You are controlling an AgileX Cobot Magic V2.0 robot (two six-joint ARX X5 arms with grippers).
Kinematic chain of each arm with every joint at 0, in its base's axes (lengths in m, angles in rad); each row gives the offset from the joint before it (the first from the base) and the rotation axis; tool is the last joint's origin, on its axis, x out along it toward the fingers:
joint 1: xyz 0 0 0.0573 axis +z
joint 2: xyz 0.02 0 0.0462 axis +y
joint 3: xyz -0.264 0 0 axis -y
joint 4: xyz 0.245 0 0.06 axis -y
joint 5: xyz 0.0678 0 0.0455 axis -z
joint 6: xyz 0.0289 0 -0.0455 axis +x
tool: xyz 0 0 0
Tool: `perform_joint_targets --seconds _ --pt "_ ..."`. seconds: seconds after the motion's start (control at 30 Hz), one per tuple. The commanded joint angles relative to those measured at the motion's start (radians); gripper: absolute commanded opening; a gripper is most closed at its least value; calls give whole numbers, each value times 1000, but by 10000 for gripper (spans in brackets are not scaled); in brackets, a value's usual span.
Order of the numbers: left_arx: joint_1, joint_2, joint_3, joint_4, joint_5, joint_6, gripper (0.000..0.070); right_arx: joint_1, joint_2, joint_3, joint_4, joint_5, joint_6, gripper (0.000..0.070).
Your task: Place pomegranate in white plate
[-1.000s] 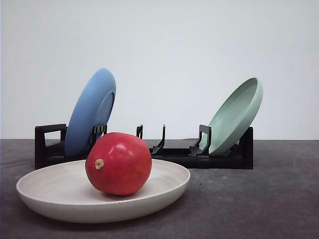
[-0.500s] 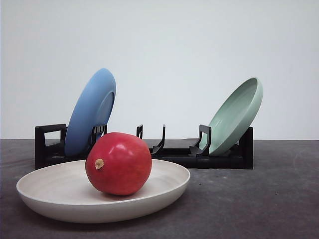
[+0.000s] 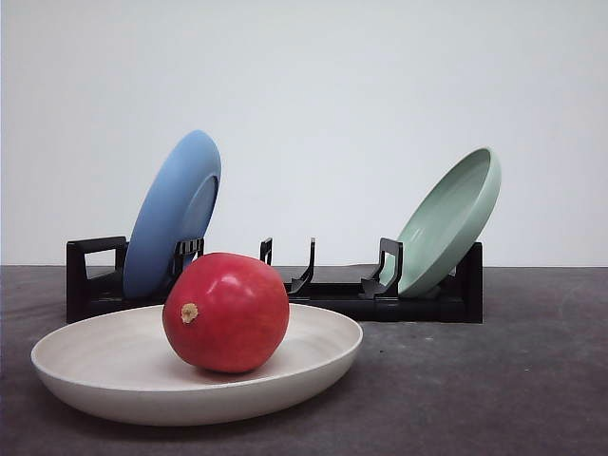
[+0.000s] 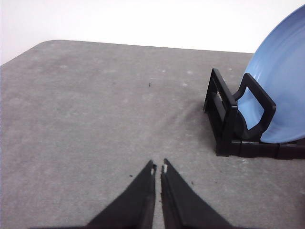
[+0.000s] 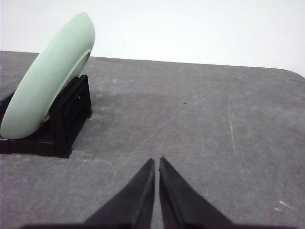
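There are no words, numbers or signs to read on anything here.

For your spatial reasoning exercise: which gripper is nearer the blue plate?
Left. The left gripper, shut, sits over bare table beside the rack end holding the blue plate. The right gripper, shut, is at the opposite rack end, by the green plate.
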Motion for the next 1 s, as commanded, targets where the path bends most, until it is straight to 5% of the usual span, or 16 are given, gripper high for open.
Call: perform_joint_targets --seconds 0.0,0.97 --pt "3 0 -11 0 -2 -1 0 -1 0 -5 11 -2 4 13" --pt "3 0 -11 0 -2 -1 0 -1 0 -5 11 -2 4 13"
